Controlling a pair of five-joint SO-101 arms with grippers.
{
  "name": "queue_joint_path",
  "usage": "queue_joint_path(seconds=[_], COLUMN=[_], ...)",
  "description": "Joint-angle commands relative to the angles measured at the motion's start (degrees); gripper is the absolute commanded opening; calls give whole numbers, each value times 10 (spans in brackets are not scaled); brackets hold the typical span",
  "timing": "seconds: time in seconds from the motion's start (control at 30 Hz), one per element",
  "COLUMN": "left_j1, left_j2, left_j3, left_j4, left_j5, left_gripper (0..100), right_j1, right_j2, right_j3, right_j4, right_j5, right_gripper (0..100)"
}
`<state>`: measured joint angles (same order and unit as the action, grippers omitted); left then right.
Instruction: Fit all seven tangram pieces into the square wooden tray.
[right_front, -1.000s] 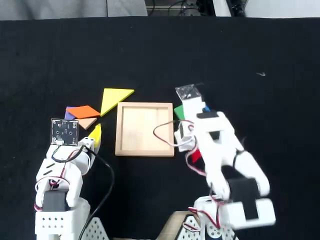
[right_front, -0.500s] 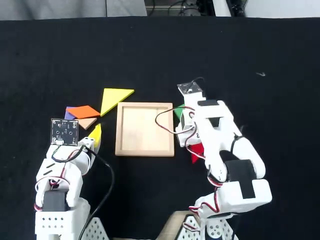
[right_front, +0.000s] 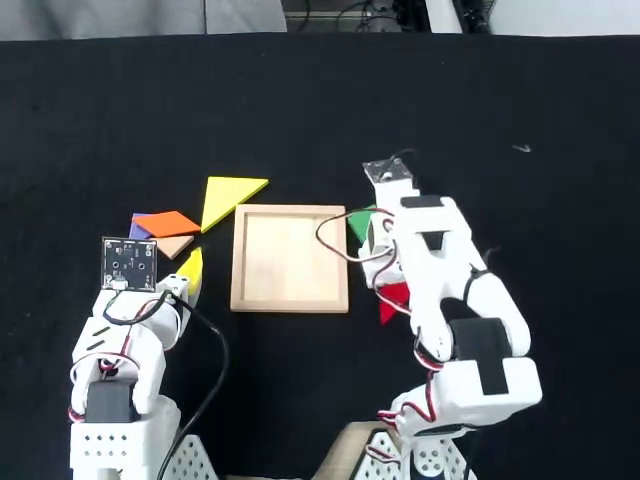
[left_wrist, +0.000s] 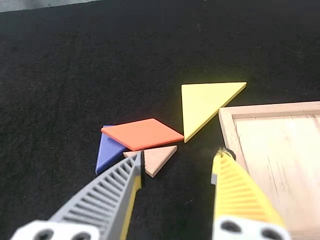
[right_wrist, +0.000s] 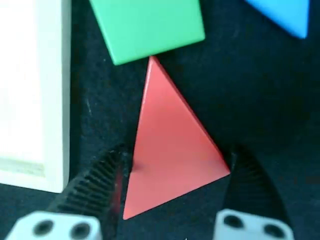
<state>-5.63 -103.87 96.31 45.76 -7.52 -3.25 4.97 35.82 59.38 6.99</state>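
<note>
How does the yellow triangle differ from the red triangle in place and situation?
The yellow triangle lies off the wooden tray's far left corner; the red triangle lies off its right side. The red triangle is gripped between the fingers of the right gripper; the yellow triangle lies free. Both lie flat on the black table, outside the tray.

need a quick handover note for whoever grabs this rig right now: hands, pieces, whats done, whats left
Left hand: open, holding nothing, over the cloth by the tan triangle.
Right hand: closed on the red triangle, one finger on each side.
Left of the tray: yellow triangle, orange parallelogram lying over the dark blue triangle, tan triangle.
Right of it: green piece, red triangle, light blue piece.
Done: nothing in the tray.
Left: all seven pieces.
</note>
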Motion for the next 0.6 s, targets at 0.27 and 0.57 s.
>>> queue_joint_path(seconds=[0.27, 0.57], left_j1=[-5, -19], left_j2=[-3, -4], left_j3=[11, 11], left_j4=[-1, -1], left_j5=[-3, -3], left_gripper=[230, 230], right_j1=[2, -120], right_j2=[-37, -167], right_j3=[-125, -164], right_j4=[115, 188], right_j5=[2, 190], right_gripper=[205, 205])
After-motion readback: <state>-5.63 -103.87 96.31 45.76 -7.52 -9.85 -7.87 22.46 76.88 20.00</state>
